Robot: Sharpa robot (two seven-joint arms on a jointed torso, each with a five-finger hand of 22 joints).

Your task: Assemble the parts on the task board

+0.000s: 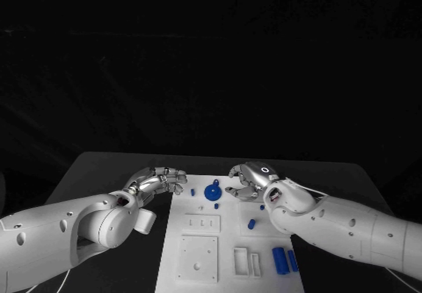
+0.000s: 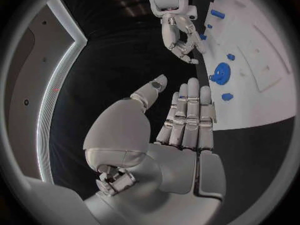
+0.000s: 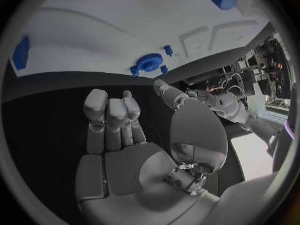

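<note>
On the black desk (image 1: 105, 168) lay the white task board (image 1: 224, 244), running from the middle of the desk toward the robot. Near its far end sat a blue gear-shaped part (image 1: 212, 193), with a small blue peg (image 1: 193, 191) just beside it on the left-arm side and another small blue piece (image 1: 216, 206) just nearer the robot. A further blue part (image 1: 252, 224) lay toward the middle of the board, and 2 longer blue cylinders (image 1: 283, 260) rested side by side at the near corner on the right-arm side.

The left hand (image 1: 158, 180) hung at the board's far left corner, over the desk just beside the board's edge. Its fingers (image 2: 192, 110) lay straight and close together, thumb apart, with nothing in them.

The right hand (image 1: 250, 180) hung over the board's far end, just beside the gear. Its fingers (image 3: 111, 116) were curled partly inward and held nothing; no contact with the gear showed.
</note>
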